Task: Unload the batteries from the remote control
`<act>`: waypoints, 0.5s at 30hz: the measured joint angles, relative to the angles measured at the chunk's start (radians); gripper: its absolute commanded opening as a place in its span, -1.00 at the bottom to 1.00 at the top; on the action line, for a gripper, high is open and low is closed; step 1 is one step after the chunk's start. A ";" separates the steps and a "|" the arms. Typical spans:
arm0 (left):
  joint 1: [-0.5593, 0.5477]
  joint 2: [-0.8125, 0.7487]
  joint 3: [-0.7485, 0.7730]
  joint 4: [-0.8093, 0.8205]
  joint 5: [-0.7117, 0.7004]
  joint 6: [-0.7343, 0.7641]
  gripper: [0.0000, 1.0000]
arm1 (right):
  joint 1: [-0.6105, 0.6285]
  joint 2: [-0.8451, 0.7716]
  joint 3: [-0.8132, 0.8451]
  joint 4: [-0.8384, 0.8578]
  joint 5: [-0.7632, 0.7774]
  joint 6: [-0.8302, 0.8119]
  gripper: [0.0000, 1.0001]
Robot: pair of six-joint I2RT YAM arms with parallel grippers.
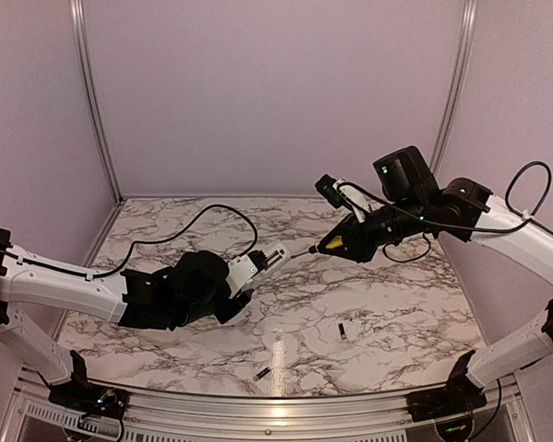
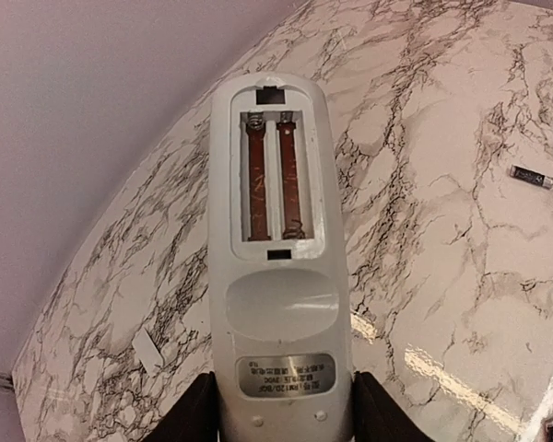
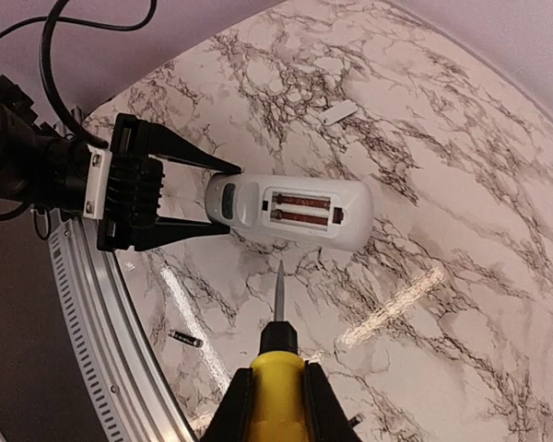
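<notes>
While left fingers (image 2: pixel 195 416) grip the open-compartment remote control (image 2: pixel 278 304), right fingers (image 3: pixel 236 411) clamp the screwdriver (image 3: pixel 278 370).

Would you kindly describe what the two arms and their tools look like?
Both arms are white tubes with black joints. A long black cable loops along the left arm; a shorter cable arcs over the right arm. The left tool and right tool have black, tapering fingers.

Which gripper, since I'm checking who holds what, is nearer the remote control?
Left. The left gripper clamps the remote control at its label end. The right gripper holds the screwdriver, its tip apparently just short of the remote's side.
</notes>
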 measured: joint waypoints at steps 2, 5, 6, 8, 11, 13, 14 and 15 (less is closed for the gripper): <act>0.000 -0.008 0.000 -0.026 -0.025 -0.083 -1.00 | -0.035 -0.008 -0.014 0.017 -0.009 0.012 -1.00; 0.000 -0.017 0.000 -0.066 -0.061 -0.216 -1.00 | -0.090 -0.026 -0.033 0.051 -0.015 0.036 -1.00; 0.000 -0.018 0.000 -0.080 -0.071 -0.252 -1.00 | -0.099 -0.030 -0.035 0.061 -0.015 0.042 -1.00; 0.000 -0.017 0.002 -0.122 -0.094 -0.348 -1.00 | -0.116 -0.034 -0.036 0.086 -0.013 0.061 -1.00; 0.000 -0.005 0.013 -0.190 -0.121 -0.484 -1.00 | -0.122 -0.036 -0.041 0.124 0.005 0.090 -1.00; 0.000 0.010 0.021 -0.221 -0.132 -0.574 -1.00 | -0.123 -0.037 -0.051 0.144 0.031 0.113 -1.00; 0.000 0.018 0.025 -0.238 -0.136 -0.616 -1.00 | -0.123 -0.038 -0.056 0.152 0.045 0.124 -1.00; 0.000 0.025 0.029 -0.253 -0.138 -0.659 -1.00 | -0.124 -0.039 -0.062 0.161 0.063 0.137 -1.00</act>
